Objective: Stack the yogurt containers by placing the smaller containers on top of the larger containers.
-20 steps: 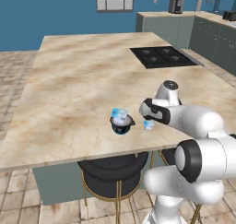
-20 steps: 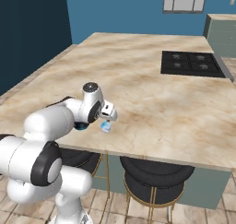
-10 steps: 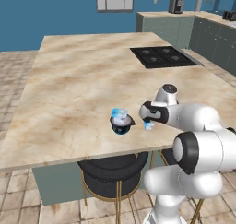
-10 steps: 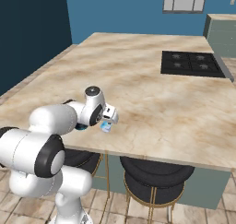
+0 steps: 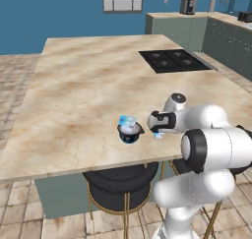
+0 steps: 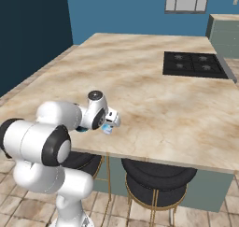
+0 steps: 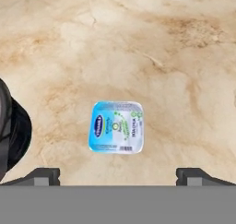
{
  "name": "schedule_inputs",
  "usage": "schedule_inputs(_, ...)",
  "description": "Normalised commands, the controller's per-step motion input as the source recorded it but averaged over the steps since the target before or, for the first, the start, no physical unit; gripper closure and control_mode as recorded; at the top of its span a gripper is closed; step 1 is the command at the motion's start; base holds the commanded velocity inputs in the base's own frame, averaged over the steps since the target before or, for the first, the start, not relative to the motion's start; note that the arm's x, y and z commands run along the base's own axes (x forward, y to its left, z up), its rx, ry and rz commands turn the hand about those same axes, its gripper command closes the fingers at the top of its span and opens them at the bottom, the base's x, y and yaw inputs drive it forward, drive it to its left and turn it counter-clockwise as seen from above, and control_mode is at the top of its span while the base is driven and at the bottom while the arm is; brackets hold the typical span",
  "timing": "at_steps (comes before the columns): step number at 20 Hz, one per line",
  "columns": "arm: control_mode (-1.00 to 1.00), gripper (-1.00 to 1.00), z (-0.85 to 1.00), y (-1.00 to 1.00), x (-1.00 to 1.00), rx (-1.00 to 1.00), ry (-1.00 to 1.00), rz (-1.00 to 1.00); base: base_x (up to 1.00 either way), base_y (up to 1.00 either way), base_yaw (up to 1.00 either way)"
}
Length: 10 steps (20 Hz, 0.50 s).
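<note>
Gripper [image 7: 118,174] above small cup [image 7: 116,127], fingers spread wide, empty, set to straddle it | small cup on counter [image 5: 83,90] near front edge | dark cup [image 5: 130,133] just beside, awaiting stacking

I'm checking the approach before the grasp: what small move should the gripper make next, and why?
Probably straight down. The open gripper hovers above the small cup, which sits upright on the counter, centred between the fingertips, apart from the dark cup.
</note>
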Motion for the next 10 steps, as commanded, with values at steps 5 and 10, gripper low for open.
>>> schedule_inputs(5, -1.0, -1.0, -0.13, 0.0, 0.21, 0.0, 0.0, 0.0, 0.0, 0.0, 0.0)
schedule_inputs(10, -1.0, -1.0, -0.13, 0.0, 0.18, 0.0, 0.0, 0.0, 0.0, 0.0, 0.0)
